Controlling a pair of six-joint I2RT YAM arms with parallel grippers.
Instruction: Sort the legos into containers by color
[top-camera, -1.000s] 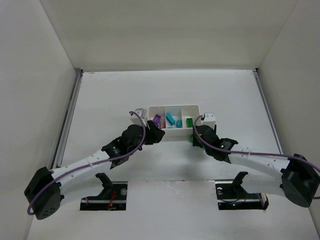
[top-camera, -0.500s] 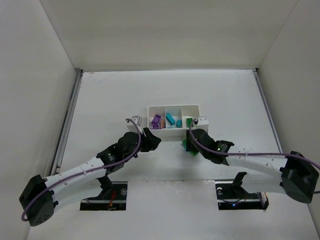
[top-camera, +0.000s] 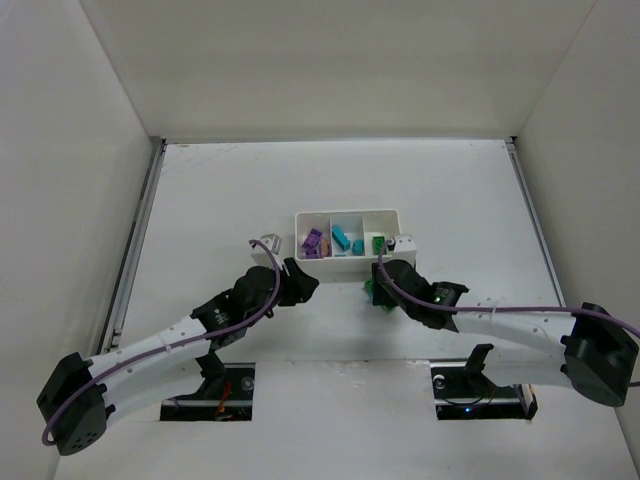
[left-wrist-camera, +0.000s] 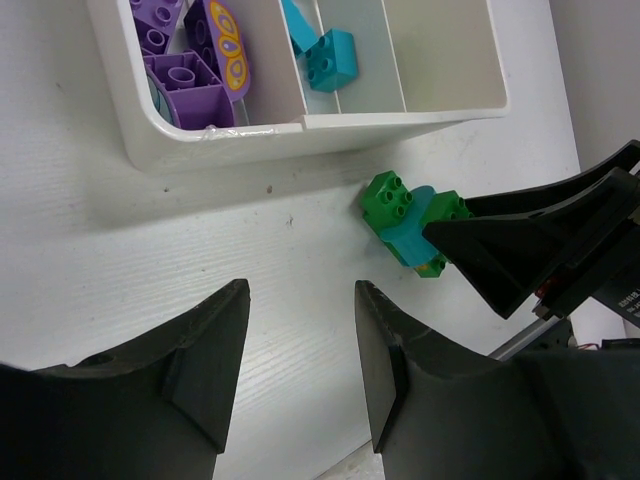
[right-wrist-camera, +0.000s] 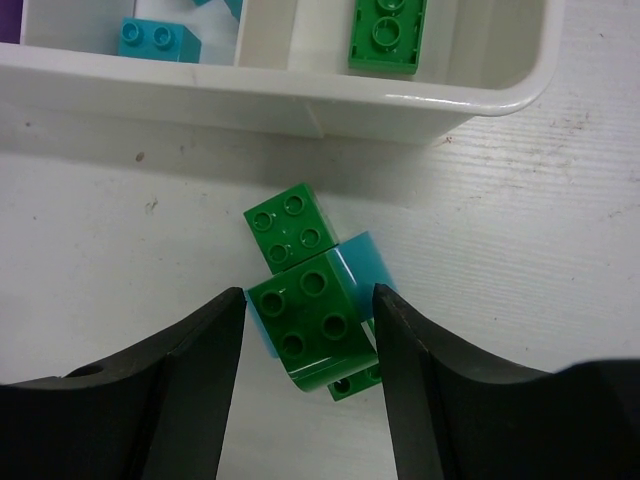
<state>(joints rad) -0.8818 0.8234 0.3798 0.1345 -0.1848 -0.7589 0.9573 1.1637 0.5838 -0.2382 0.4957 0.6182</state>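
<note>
A small stack of green and cyan legos (right-wrist-camera: 305, 310) lies on the table just in front of the white three-compartment tray (right-wrist-camera: 300, 100). My right gripper (right-wrist-camera: 310, 300) is open, with one finger on each side of the stack. In the top view the stack (top-camera: 370, 291) shows at the right gripper (top-camera: 377, 286). The tray (top-camera: 345, 213) holds purple bricks (top-camera: 314, 242) on the left, cyan bricks (top-camera: 345, 239) in the middle and a green brick (top-camera: 379, 243) on the right. My left gripper (left-wrist-camera: 300, 370) is open and empty, over bare table left of the stack (left-wrist-camera: 408, 222).
The right gripper's dark fingers (left-wrist-camera: 540, 250) reach into the left wrist view beside the stack. The tray's near wall (left-wrist-camera: 300, 130) is close behind both grippers. The workspace is enclosed by white walls on three sides.
The left gripper drew back from the tray's left corner toward the near side. The right gripper moved left and toward the near side to the stack in front of the tray, then held still.
</note>
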